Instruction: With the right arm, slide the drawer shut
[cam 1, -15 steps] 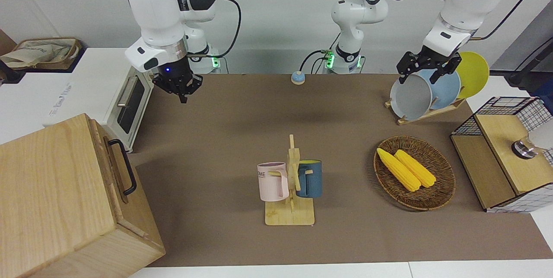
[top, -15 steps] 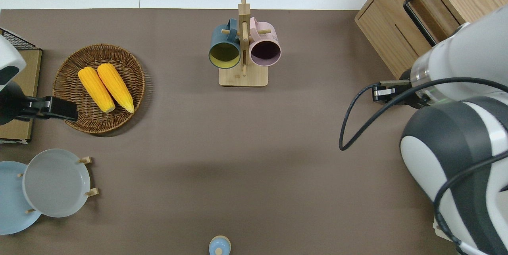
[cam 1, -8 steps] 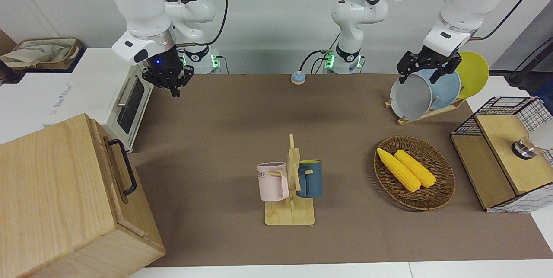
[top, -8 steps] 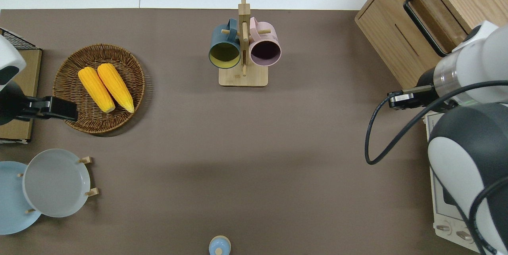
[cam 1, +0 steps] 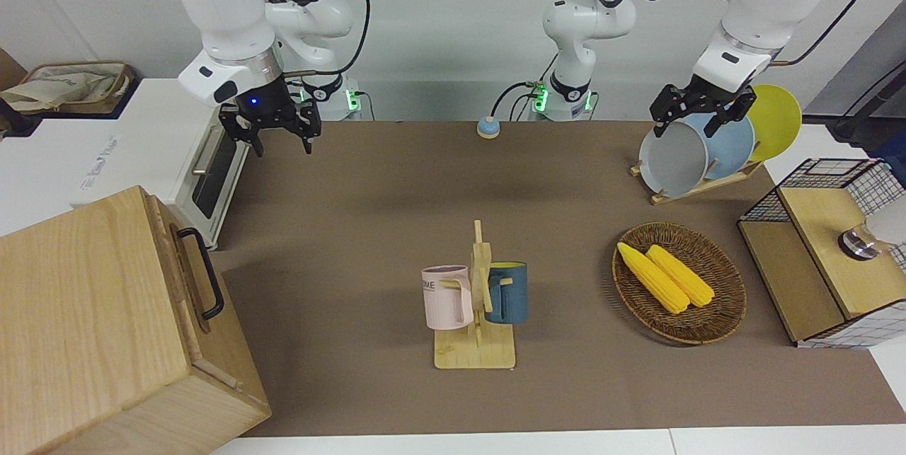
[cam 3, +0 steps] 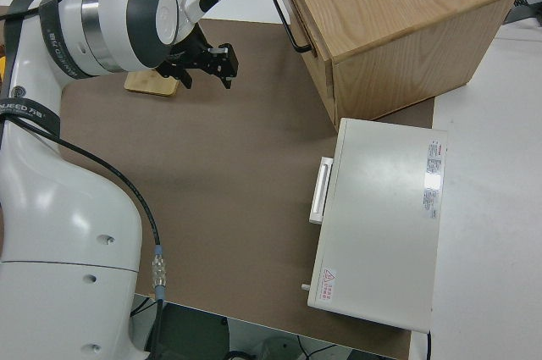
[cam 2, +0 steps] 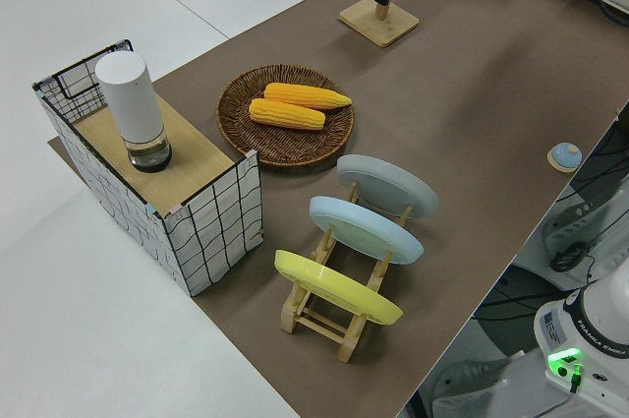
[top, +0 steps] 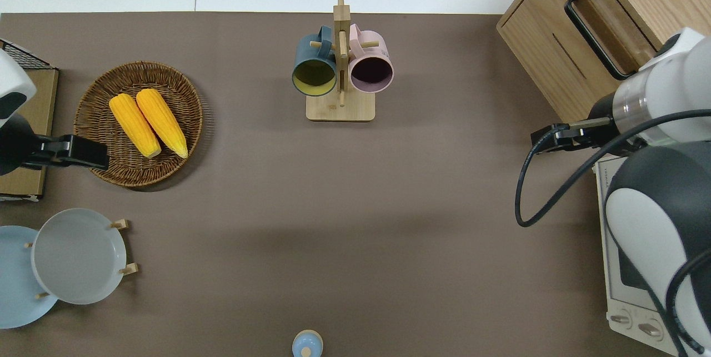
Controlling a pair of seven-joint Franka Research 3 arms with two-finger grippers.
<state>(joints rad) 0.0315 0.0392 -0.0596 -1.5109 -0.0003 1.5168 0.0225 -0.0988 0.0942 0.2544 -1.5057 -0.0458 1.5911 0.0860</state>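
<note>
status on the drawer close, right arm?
Right gripper open, up in the air over bare mat near the toaster oven, touching nothing. Left arm parked. Drawer looks pushed in, handle untouched. Nothing in the way.

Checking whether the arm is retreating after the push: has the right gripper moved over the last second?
Yes. In the front view the right gripper has drawn up and back toward the white oven, and its fingers have opened.

A: The drawer (cam 1: 185, 278) front is pale, matt wood grain; its handle (cam 1: 204, 272) looks like black metal.

B: The basket (cam 1: 715, 317) is rough woven wicker, the plates (cam 2: 366, 226) smooth and glossy, the table mat (cam 1: 368, 193) matt brown.
</note>
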